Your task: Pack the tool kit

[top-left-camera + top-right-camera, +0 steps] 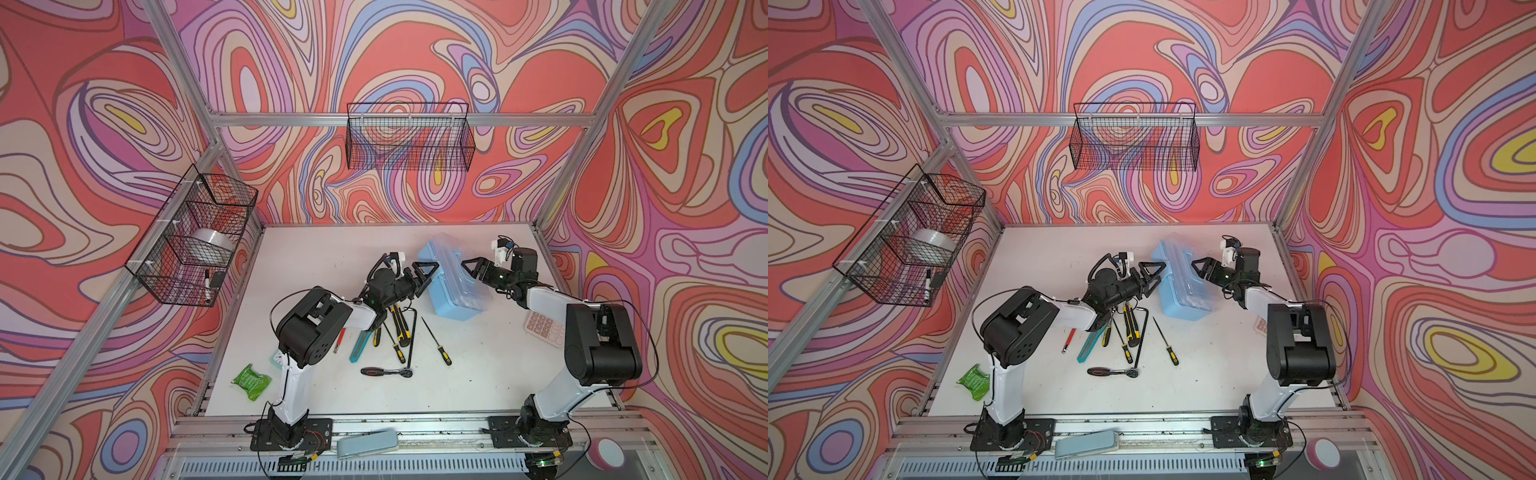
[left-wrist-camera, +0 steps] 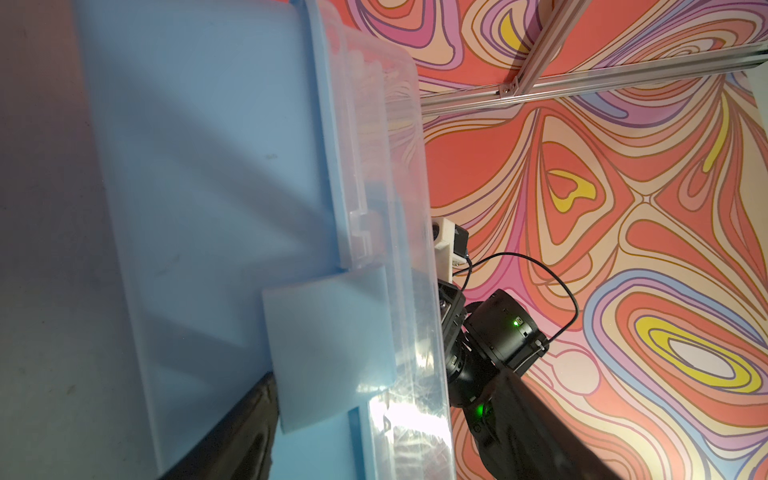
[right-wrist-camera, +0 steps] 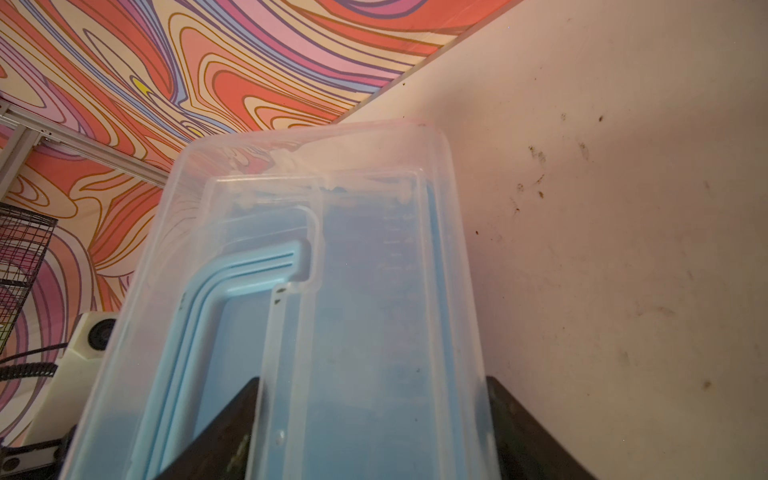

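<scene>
Flanking blue case [image 1: 455, 297], left claw [image 1: 428, 277], right claw [image 1: 471, 272]

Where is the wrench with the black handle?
In both top views the ratchet lies flat on the white table, at the front of the tool pile, its head by the long hex key's lower end.

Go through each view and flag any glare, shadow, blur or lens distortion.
In both top views, wide-angle distortion splays the aluminium frame posts outward; focus is sharp. Left wrist view: broad shadows cross the light blue plastic case, and white glare streaks its clear lid. Right wrist view: the clear lid fills the lower middle of the frame, softly blurred; the white table looks dim.
</scene>
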Robot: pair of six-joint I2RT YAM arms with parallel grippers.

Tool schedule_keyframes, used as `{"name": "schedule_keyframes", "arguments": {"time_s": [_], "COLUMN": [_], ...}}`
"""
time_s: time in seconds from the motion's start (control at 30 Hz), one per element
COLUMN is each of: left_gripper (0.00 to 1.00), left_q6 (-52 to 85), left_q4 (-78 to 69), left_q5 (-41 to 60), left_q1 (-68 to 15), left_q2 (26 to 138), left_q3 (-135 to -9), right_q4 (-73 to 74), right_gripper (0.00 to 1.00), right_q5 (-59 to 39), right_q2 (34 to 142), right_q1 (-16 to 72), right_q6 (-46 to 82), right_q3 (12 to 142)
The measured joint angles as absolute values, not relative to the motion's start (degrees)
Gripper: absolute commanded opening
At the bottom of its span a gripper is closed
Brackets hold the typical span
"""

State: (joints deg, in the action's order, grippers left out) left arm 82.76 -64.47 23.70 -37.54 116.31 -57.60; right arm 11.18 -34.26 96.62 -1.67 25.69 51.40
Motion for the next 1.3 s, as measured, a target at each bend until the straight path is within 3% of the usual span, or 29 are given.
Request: {"name": "schedule_keyframes", "arguments": {"time_s": [0.73, 1.3], "left_gripper": [0.80, 0.84], "left_q6": [82.5, 82.7], "left_q4": [-62.3, -74.1], "left_q5": [23.5, 24.2], "left_q1": [-37.5, -38.5], "left_q2": [114.5, 108.1], "left_q3": [-57.6, -57.9], "right_q4": [10.5, 9.1], "right_gripper": [0.34, 0.34], "right_q5": [-34.4, -33.8], "right_q2": [96.9, 96.9], "right_q1": [-1.7, -0.9], "right_q6": [26.0, 24.3], "right_q3": [51.9, 52.8]}}
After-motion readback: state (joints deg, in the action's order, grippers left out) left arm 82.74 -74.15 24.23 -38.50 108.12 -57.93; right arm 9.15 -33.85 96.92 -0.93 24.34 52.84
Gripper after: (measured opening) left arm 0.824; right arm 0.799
